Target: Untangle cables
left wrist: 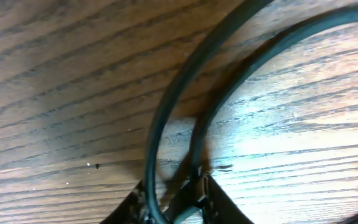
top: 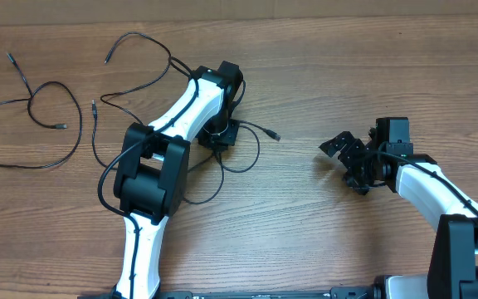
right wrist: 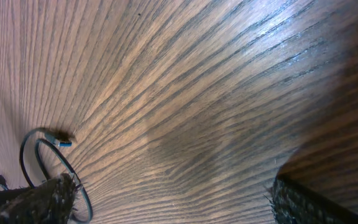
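Thin black cables lie across the wooden table. One cable point(top: 60, 126) loops at the far left. A second cable point(top: 139, 35) arcs along the back and runs under my left arm. A third ends in a plug point(top: 274, 134) right of my left gripper point(top: 218, 137), which points down onto a tangle of strands. In the left wrist view two cable strands point(left wrist: 166, 106) curve up from the gripper point(left wrist: 182, 202), whose jaws stand close together with a strand between them. My right gripper point(top: 351, 162) hovers open to the right, its fingers point(right wrist: 45, 199) wide apart over bare wood.
The table point(top: 322, 66) is wood-grained. A cable loop with a blue-tipped plug point(right wrist: 64, 142) shows at the left edge of the right wrist view. My left arm point(top: 148, 178) stretches diagonally over some of the cable strands.
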You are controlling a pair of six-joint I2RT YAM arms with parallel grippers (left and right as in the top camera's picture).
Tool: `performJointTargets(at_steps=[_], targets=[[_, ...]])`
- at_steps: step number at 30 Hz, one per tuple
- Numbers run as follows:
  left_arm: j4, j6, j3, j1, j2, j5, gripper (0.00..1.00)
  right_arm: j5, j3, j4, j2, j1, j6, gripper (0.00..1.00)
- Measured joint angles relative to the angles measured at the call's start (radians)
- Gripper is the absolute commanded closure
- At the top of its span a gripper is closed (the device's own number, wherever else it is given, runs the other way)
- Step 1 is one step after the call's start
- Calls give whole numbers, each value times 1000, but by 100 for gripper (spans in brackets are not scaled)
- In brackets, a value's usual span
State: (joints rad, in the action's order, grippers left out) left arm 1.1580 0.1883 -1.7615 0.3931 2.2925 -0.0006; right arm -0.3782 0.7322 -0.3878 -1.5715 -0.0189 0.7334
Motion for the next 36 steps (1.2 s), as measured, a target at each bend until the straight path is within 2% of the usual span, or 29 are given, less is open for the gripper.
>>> performJointTargets(at_steps=[8,12,36], targets=[[0,-5,0,0,0,-5,88,0,0,0,0,0,0,0],[0,-5,0,0,0,-8,94,0,0,0,0,0,-1,0],[2,-5,-3,0,0,-9,96,0,0,0,0,0,0,0]])
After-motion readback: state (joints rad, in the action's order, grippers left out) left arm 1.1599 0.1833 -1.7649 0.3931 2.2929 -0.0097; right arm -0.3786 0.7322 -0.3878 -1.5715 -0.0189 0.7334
